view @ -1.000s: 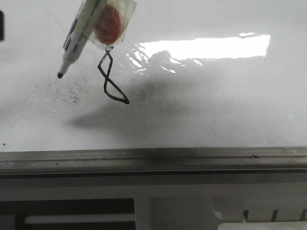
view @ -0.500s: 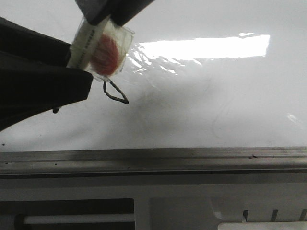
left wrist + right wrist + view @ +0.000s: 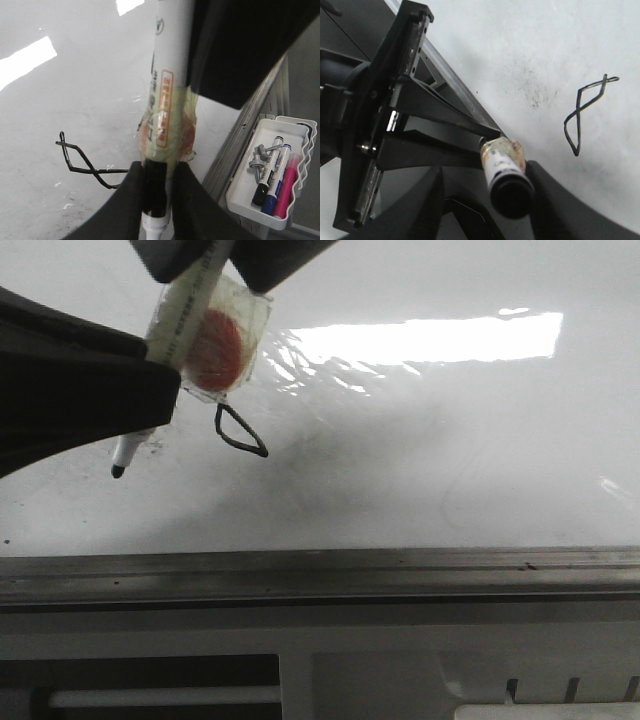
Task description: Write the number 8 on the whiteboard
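Glossy whiteboard (image 3: 450, 440), grey metal rail (image 3: 400, 575)

A black, angular number 8 (image 3: 586, 112) stands on the whiteboard (image 3: 540, 40), beside a patch of grey smudge specks (image 3: 532, 90). The right claw (image 3: 512, 197) is open around the end of a taped marker (image 3: 505, 172), while the left claw (image 3: 420, 135) closes on it from the side.
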